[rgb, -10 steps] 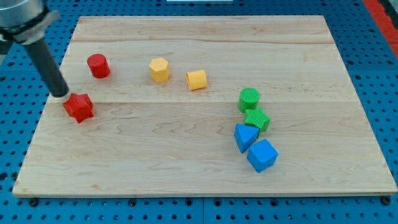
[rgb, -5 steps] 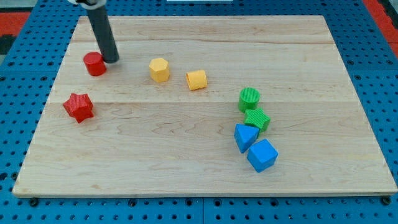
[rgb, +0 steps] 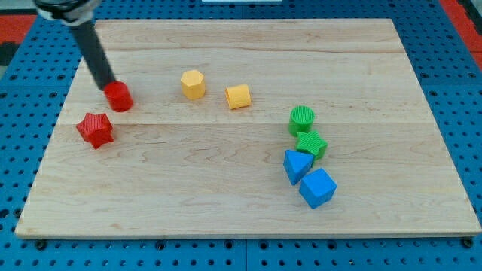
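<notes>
Eight small blocks lie on the wooden board, which is the biggest thing in sight and rests on a blue pegboard surface. I carry no hand at all, only a dark rod, so nothing is held and there is nothing to open or close. No bin, tray or dish shows anywhere; every block sits loose on the bare wood, and I can judge no progress from how they lie, beyond the way they are grouped.

At the view's right a cluster of four stands packed together: the blue cube lowest, the blue wedge-like block touching it above and to the left, the green star just above that, and the green cylinder on top of the run.

Near the middle top, the yellow hexagonal block and the yellow block to its right stand near each other but apart.

At the view's left, my tip touches, or all but touches, the upper left edge of the red cylinder. The red star lies just below and left of that cylinder, clear of the rod.
</notes>
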`<state>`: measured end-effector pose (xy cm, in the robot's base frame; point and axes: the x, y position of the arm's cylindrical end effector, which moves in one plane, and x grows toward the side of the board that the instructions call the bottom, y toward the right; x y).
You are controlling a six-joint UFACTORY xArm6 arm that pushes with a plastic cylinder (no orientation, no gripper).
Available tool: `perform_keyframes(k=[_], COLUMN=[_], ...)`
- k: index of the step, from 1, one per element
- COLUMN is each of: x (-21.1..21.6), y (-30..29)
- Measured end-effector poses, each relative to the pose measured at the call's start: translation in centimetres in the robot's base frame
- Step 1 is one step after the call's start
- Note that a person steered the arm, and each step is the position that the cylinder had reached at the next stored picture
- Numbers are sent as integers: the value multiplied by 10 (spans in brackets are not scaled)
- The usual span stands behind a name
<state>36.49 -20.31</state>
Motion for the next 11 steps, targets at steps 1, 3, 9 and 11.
perform_keyframes(k=[1, 3, 9, 11], x=[-60, -35, 68, 152], y=[28, 303, 310, 369])
